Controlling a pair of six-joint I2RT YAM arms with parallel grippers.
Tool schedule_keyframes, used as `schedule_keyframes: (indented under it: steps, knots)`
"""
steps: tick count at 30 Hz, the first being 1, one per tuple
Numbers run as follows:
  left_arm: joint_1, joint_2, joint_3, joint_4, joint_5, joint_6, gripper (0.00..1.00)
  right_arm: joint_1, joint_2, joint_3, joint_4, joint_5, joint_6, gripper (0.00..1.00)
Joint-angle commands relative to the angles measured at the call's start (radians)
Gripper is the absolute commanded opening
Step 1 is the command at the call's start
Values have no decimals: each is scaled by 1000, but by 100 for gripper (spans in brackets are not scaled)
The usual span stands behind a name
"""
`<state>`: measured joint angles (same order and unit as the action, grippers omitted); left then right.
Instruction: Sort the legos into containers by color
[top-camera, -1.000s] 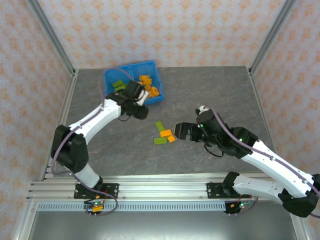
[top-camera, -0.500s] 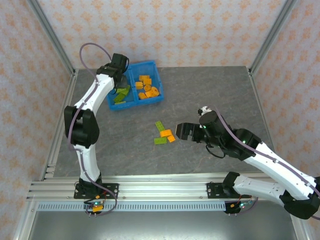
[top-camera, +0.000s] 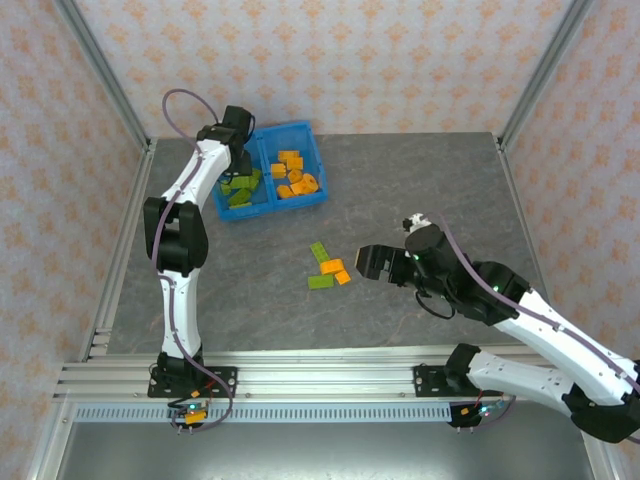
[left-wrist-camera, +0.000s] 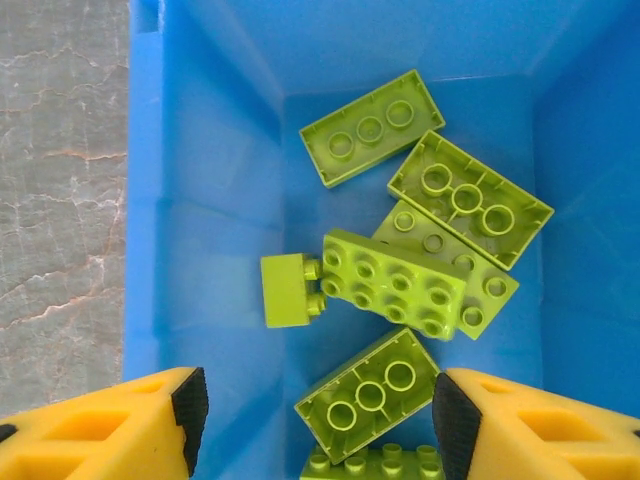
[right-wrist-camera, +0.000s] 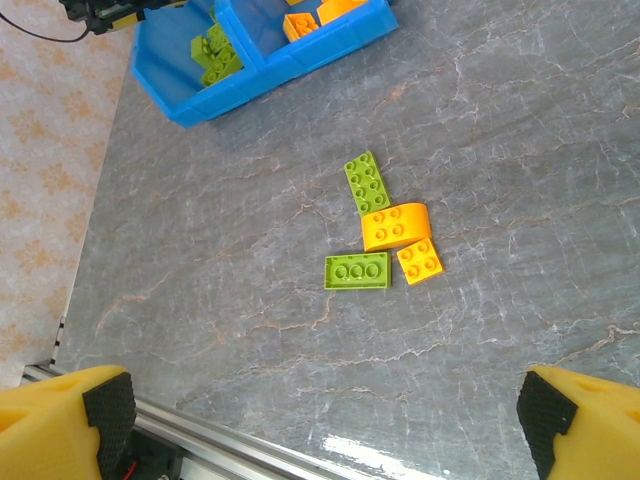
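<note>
Hovering left gripper (left-wrist-camera: 312, 425): jaws wide apart, empty, above green legos (left-wrist-camera: 395, 283) mid-frame in tray (left-wrist-camera: 195, 230); right gripper (right-wrist-camera: 322, 420) jaws likewise wide, empty.

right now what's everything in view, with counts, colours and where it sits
tray: one, blue, two compartments, far left of table
green bricks: at least seven, lime, tray's left compartment
orange bricks: several, tray's right compartment
loose green bricks: two, mid-table
loose orange bricks: two, touching the loose green ones
table: one, grey marbled
left arm: white, jaws open above the green bricks
right arm: white, jaws open, empty, right of the loose cluster
</note>
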<state>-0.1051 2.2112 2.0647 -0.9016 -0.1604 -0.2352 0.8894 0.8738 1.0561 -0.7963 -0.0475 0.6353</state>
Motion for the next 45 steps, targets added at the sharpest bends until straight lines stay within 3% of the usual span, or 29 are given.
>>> schedule_keyframes:
  steps: [1,10,18,22,25,31,38,45]
  knots:
    - [-5,-116,-27,-16,37,-30,64,0,13,-2,17,23,0,99]
    - [-99,-504,-360,56,264,-68,63,0,73,14,49,23,-28,99]
    - [-318,-721,-647,95,277,-265,61,0,139,25,99,54,-34,99]
    - [-406,-695,-760,175,248,-527,60,0,163,33,102,52,-36,99]
    - [-472,-618,-788,242,217,-632,60,0,161,26,95,51,-28,99]
    - [-538,-391,-684,251,237,-675,58,0,97,-5,44,72,-15,99]
    - [-542,-252,-637,271,202,-676,58,0,-12,-65,20,123,4,99]
    - [-544,-174,-599,287,220,-640,57,0,-25,-87,28,127,15,99]
